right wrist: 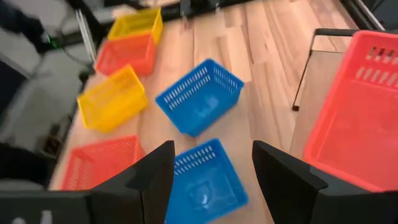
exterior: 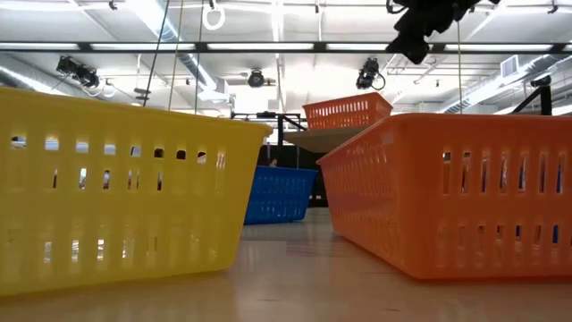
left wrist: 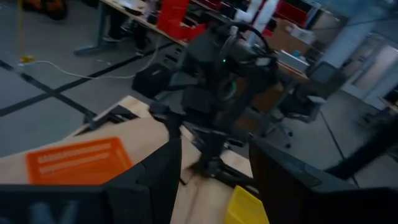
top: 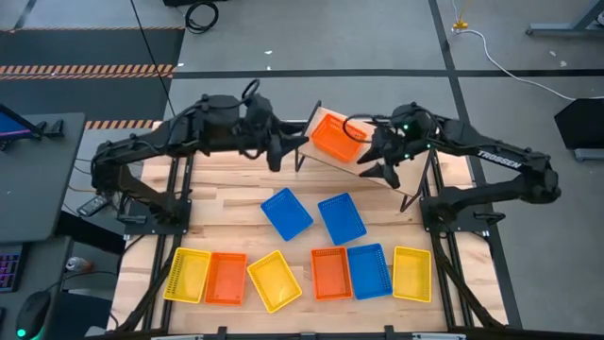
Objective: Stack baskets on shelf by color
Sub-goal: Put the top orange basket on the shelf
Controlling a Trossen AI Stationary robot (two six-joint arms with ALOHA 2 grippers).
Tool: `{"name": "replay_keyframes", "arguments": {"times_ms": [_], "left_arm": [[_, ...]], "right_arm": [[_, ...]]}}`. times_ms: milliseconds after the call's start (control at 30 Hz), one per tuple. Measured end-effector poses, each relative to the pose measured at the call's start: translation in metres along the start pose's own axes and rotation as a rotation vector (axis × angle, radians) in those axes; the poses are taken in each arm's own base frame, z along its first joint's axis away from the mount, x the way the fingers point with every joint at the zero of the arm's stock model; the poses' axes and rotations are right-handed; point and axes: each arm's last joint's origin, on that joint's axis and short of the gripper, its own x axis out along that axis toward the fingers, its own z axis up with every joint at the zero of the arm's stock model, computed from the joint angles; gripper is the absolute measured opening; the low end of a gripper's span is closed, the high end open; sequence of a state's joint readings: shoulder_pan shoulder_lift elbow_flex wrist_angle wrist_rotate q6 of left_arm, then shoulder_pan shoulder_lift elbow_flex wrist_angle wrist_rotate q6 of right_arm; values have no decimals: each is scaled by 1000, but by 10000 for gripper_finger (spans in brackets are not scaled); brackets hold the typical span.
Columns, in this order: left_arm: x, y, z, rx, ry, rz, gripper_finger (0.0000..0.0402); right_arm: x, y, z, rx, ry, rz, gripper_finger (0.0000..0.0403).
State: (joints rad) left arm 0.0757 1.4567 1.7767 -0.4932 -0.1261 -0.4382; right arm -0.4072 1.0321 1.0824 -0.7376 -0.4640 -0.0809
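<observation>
Orange basket sits tilted on shelf; both grippers released (fingers apart); low view hides shelf legs.

One orange basket sits on the shelf at the far side of the table, between the left gripper and right gripper. Two blue baskets lie mid-table. Six more line the near edge: yellow, orange, yellow, orange, blue, yellow.
</observation>
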Motion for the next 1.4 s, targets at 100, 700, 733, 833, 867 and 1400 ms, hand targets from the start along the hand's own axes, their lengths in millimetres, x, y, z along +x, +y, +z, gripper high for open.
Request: {"name": "replay_keyframes", "arguments": {"times_ms": [100,700,733,833,867,1400], "left_arm": [[-1,-9,-4,5,14,-30,192],[-18,-33,-9,-6,20,-118,187],[-21,-34,-9,-6,19,-122,187],[-26,-37,-8,-6,14,-142,187],[-28,-38,-8,-4,17,-147,187],[-33,-50,-16,3,61,-183,183]], "right_arm": [[1,3,2,-86,10,-39,221],[35,-21,28,-321,422,-293,215],[34,-21,31,-338,422,-303,214],[26,-21,43,-362,387,-333,211],[24,-22,44,-366,385,-336,210],[49,-48,27,-389,636,-286,207]]}}
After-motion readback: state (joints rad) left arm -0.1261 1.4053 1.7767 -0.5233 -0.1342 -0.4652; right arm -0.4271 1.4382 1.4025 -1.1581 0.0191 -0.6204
